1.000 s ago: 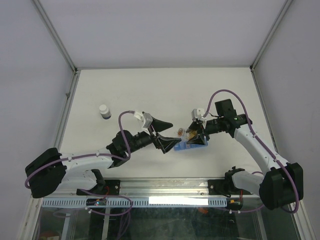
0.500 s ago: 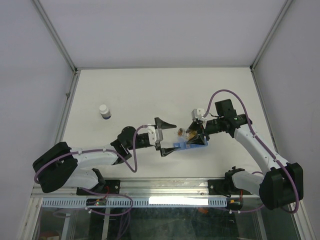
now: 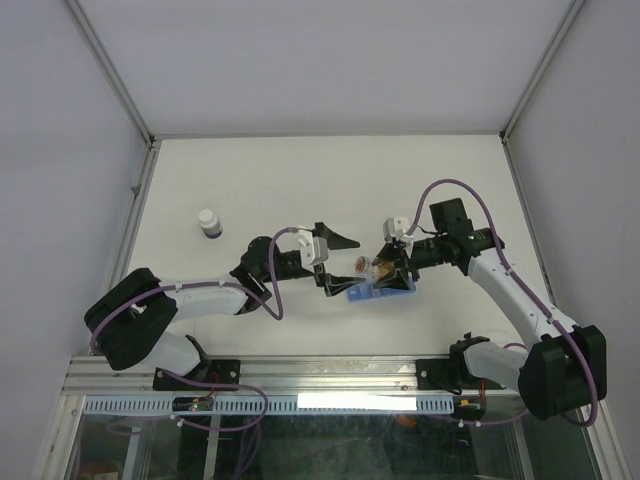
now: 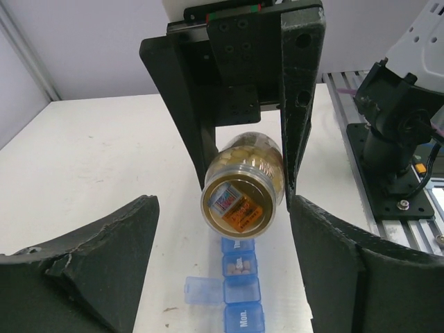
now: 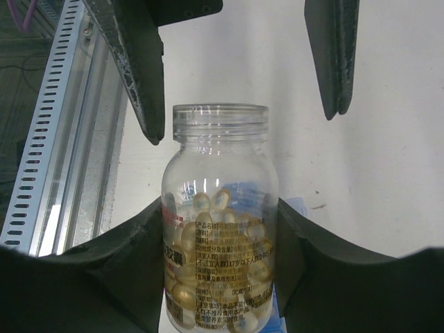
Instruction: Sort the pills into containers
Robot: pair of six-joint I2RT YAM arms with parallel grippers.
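The translucent blue pill-organiser strip [image 3: 364,292] lies on the table and also shows in the left wrist view [image 4: 240,288]. One lid [image 4: 203,289] is flipped open to the side, and the compartment behind it holds a few pale pills [image 4: 240,266]. My right gripper [image 3: 388,270] is shut on a clear bottle of yellow capsules [image 5: 220,257], tilted just above the strip's far end [image 4: 243,189], capped neck toward my left gripper. My left gripper [image 3: 335,262] is open and empty, its fingers [image 4: 104,257] either side of the strip, close in front of the bottle.
A small white-capped bottle [image 3: 210,222] stands at the left of the white table [image 3: 300,180]. Metal frame rails [image 3: 130,230] run along the table's sides and the near edge. The two grippers face each other closely above the strip.
My left arm has folded and its gripper has shifted slightly right and away, closer to the bottle, still open. The right arm and bottle have not moved.
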